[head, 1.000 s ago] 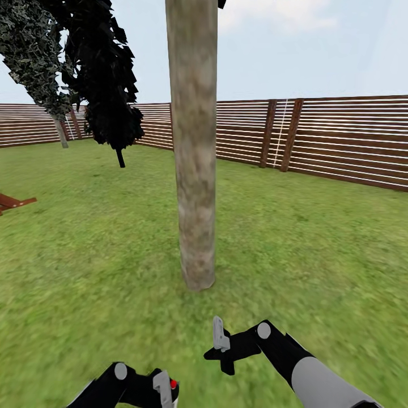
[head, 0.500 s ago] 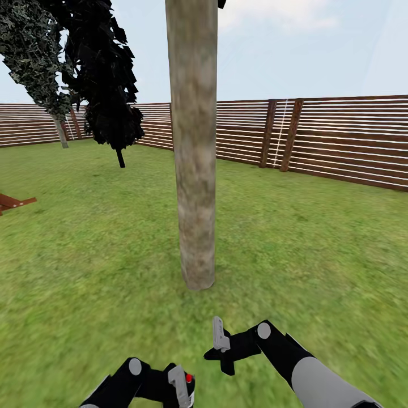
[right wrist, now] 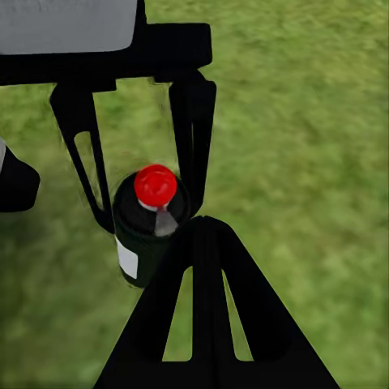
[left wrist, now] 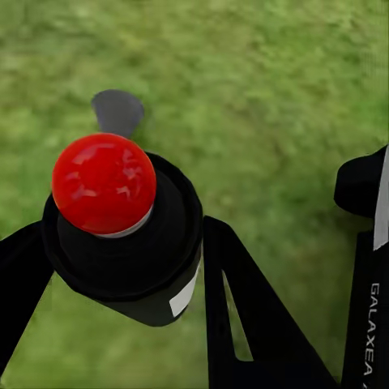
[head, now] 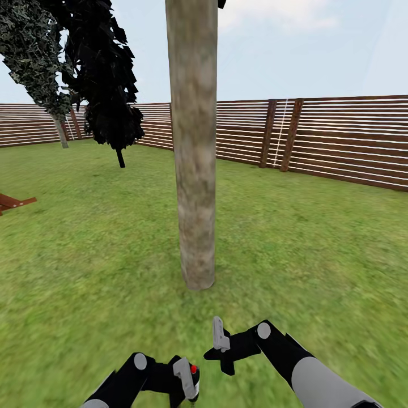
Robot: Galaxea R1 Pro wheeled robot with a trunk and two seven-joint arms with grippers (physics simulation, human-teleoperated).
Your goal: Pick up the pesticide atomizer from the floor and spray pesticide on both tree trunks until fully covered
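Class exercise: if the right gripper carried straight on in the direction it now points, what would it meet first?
Probably the pesticide atomizer, clamped in the left gripper. Seen along the right gripper, the bottle sits straight ahead with grass behind it. Depth is unclear, so it might pass just beside it.

The grass floor (head: 294, 255) of the garden is spreading green to a brown slat fence (head: 351, 141) that is standing at its far edge. A thick pale tree trunk (head: 194, 170) is rising straight from the grass in the middle. Farther left, a slim dark-leaved tree (head: 110, 85) is standing, and a brown wooden thing (head: 14, 202) is lying at the left edge.
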